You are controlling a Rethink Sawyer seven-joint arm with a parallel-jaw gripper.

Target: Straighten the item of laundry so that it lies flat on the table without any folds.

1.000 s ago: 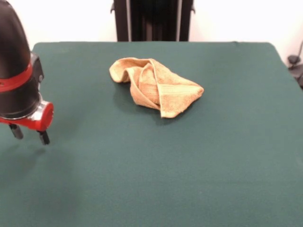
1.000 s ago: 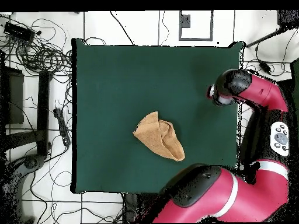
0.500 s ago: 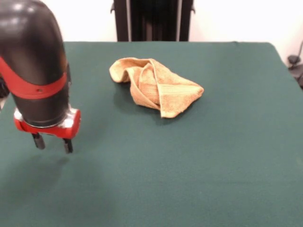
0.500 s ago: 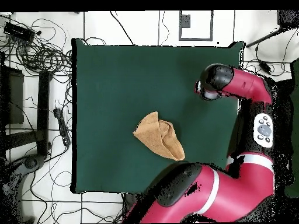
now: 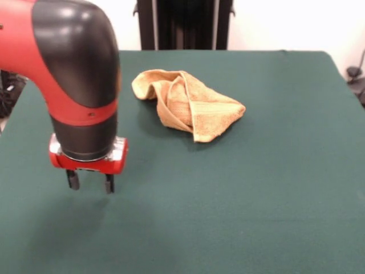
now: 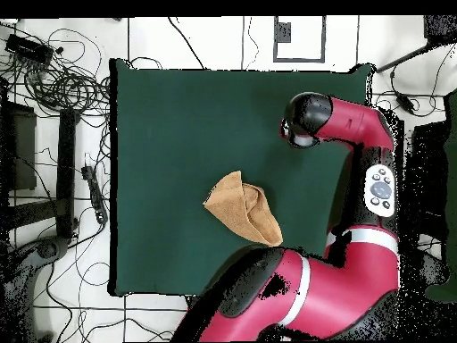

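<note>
Sliding inward across the table (image 5: 274,188), the gripper (image 5: 89,182), jaws parted and empty, nears the crumpled, unmoved towel (image 5: 188,104), likely approaching a grasp.

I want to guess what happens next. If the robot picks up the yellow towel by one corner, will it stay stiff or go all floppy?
Probably floppy: the towel already lies in soft crumpled folds. It likely hangs and drags rather than sliding whole, and looks light.
</note>
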